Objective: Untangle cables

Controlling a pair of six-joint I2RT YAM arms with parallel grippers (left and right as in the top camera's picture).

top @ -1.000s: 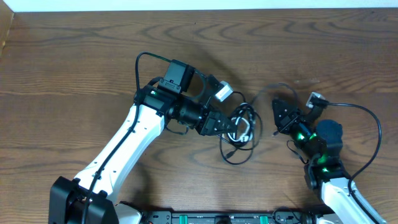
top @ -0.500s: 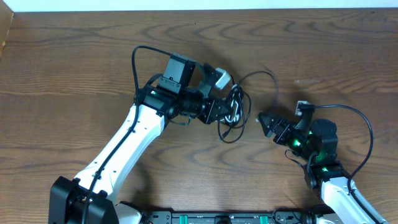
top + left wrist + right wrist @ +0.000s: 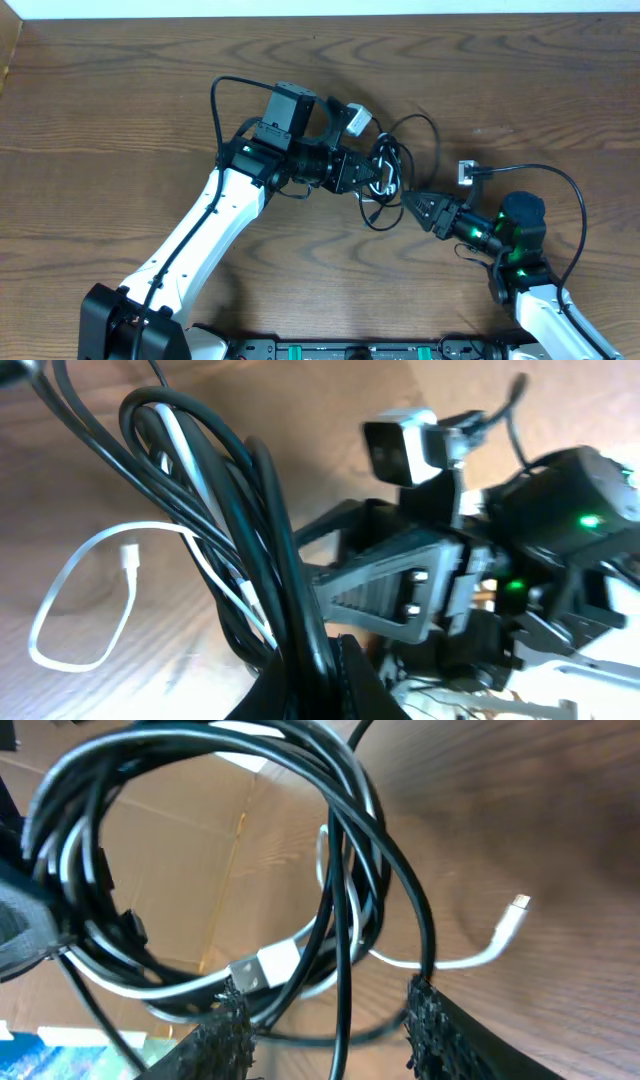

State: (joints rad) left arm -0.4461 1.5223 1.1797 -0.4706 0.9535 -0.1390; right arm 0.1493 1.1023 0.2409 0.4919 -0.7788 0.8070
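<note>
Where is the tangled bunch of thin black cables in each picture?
Overhead: the tangled bunch of thin black cables sits mid-table.
Left wrist: the bunch runs down the middle-left.
Right wrist: its loops fill the upper left.
Shared landmark: the brown wooden table behind it.

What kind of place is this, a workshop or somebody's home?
Probably a robotics lab or test bench, though the room itself is out of view. A left arm and a right arm, both robotic, sit at a wooden table, handling a tangle of cables.
</note>
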